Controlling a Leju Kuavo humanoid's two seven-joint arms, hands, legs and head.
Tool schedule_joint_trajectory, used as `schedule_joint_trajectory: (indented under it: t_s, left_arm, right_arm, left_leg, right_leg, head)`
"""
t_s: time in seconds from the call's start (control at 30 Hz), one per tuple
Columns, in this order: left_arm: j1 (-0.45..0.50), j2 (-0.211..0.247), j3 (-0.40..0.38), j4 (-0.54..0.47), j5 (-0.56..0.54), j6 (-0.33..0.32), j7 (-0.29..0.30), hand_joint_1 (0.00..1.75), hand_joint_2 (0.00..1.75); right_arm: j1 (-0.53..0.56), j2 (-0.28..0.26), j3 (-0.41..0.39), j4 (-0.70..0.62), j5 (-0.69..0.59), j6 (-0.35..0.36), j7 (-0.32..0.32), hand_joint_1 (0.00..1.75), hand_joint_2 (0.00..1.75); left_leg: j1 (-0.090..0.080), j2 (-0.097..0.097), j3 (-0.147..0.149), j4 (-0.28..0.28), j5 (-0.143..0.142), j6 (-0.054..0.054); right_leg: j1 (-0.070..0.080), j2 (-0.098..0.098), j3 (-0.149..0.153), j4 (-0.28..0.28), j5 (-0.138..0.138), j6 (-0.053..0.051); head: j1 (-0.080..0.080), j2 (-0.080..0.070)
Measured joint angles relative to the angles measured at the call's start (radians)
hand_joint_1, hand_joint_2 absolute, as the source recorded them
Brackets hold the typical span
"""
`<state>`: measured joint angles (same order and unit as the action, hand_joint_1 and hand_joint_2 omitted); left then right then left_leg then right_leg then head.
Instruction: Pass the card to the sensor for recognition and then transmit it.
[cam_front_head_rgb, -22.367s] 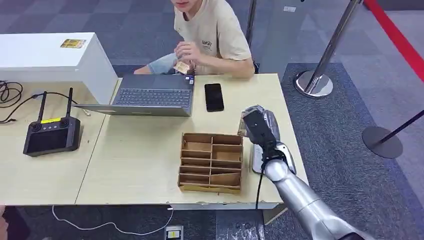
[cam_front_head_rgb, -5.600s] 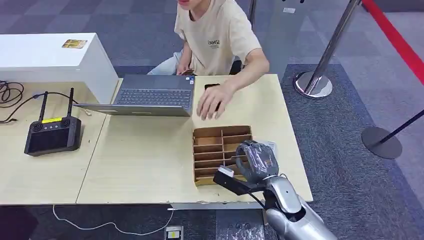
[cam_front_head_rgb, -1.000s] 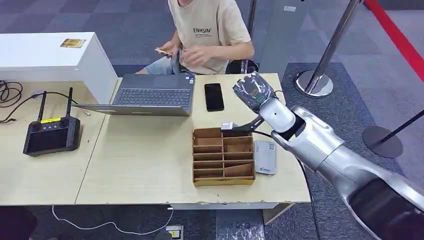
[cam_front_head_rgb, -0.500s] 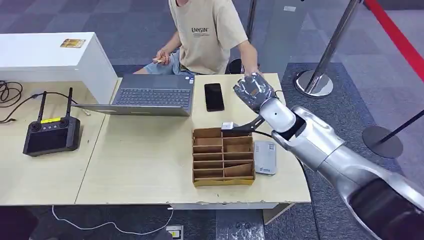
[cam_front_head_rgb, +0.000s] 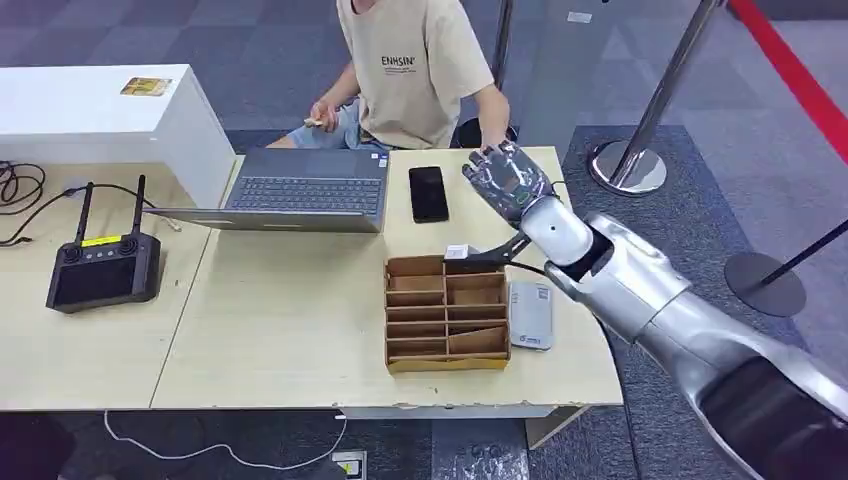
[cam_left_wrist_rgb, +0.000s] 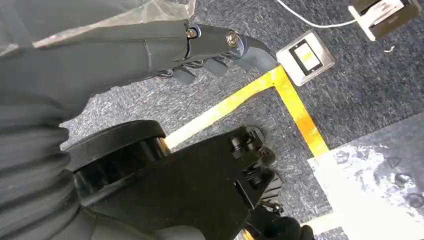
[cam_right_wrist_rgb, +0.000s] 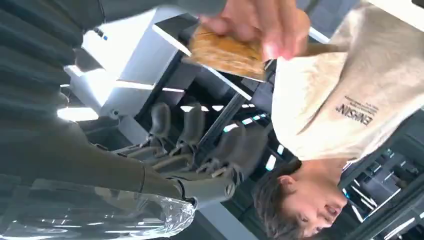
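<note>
Right hand fingers spread, empty; card in person's hand, just beyond fingers.

Orange-brown card (blurry), blk phone.

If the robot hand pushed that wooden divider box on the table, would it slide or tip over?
The wooden divider box would probably slide rather than tip, being low, wide and flat on the table. Its thin partitions and open compartments suggest it is light and easily nudged.
</note>
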<state>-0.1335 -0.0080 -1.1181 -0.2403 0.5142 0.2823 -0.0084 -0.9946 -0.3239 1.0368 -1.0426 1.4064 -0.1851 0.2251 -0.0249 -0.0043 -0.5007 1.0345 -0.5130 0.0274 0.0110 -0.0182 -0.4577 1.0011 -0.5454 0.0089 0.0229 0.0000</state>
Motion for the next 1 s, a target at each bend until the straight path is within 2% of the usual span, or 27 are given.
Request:
schedule_joint_trajectory:
  t_s: [0.13,0.3,0.37,0.5,0.63,0.73,0.8,0.87,0.93,1.0]
  left_arm:
    - [0.000,0.000,0.000,0.000,-0.003,-0.005,0.005,0.00,1.75]
    - [0.003,0.000,0.000,0.000,0.003,-0.016,0.007,0.00,1.75]
    - [0.007,0.000,0.000,0.000,0.011,-0.008,0.006,0.00,1.75]
    - [0.016,0.000,0.000,0.000,0.019,0.006,0.002,0.00,1.75]
    - [0.026,0.000,0.000,0.000,0.039,0.013,0.013,0.00,1.75]
    - [0.027,0.000,0.000,0.001,0.053,0.021,0.014,0.00,1.75]
    - [0.029,0.000,0.001,0.001,0.061,0.027,0.015,0.00,1.75]
    - [0.030,0.000,0.002,0.002,0.066,0.043,0.016,0.00,1.75]
    - [0.030,0.001,0.002,0.003,0.067,0.065,0.014,0.00,1.75]
    - [0.031,0.002,0.003,0.003,0.069,0.108,0.004,0.00,1.75]
  right_arm:
    - [0.023,0.000,-0.024,-0.017,-0.047,-0.084,0.030,0.00,0.00]
    - [0.073,-0.005,-0.085,-0.099,-0.106,-0.197,0.084,0.00,0.00]
    - [0.110,-0.008,-0.128,-0.161,-0.148,-0.263,0.104,0.00,0.00]
    - [0.196,-0.012,-0.212,-0.289,-0.200,-0.328,0.115,0.00,0.00]
    - [0.327,-0.011,-0.290,-0.440,-0.295,-0.417,0.114,0.00,0.00]
    - [0.416,-0.012,-0.343,-0.553,-0.468,-0.475,0.072,0.00,0.00]
    - [0.480,-0.012,-0.378,-0.641,-0.622,-0.505,0.021,0.00,0.00]
    - [0.548,-0.014,-0.406,-0.728,-0.746,-0.503,-0.023,0.00,0.00]
    - [0.601,-0.019,-0.430,-0.796,-0.797,-0.499,-0.051,0.00,0.00]
    - [0.676,-0.020,-0.462,-0.881,-0.937,-0.507,-0.125,0.00,0.00]
  left_leg:
    - [0.000,0.000,0.000,0.000,0.000,0.000]
    - [0.000,0.000,0.000,0.000,0.000,0.000]
    - [0.000,0.000,0.000,0.000,0.000,0.000]
    - [0.000,0.000,0.000,0.000,0.000,0.000]
    - [0.000,0.000,0.000,0.000,0.000,0.000]
    - [0.000,-0.001,0.001,0.000,0.000,0.000]
    - [0.000,0.000,0.001,0.000,0.000,0.000]
    - [0.000,0.000,0.001,0.000,0.000,0.000]
    - [0.000,0.000,0.001,0.000,0.000,0.000]
    - [0.000,-0.001,0.001,0.000,0.000,0.000]
  right_leg:
    - [0.000,0.000,0.000,0.000,0.000,0.000]
    - [0.000,0.000,0.000,0.000,0.000,0.000]
    - [0.000,0.000,0.000,0.000,0.000,0.000]
    - [0.000,0.000,0.000,0.000,0.000,0.000]
    - [0.000,0.000,0.000,0.000,0.000,0.000]
    - [0.000,0.000,0.000,0.000,0.000,0.000]
    - [0.000,0.000,0.000,0.000,0.000,0.000]
    - [0.000,0.000,0.000,0.000,0.000,0.000]
    - [0.000,0.000,0.000,-0.001,0.000,0.000]
    - [0.000,0.000,0.001,-0.001,0.000,0.000]
  head:
    - [0.000,0.000]
    - [0.000,0.000]
    - [0.000,0.000]
    - [0.000,0.000]
    - [0.000,0.000]
    - [0.001,0.000]
    - [0.000,0.000]
    - [0.000,0.000]
    - [0.000,0.000]
    - [0.000,0.000]
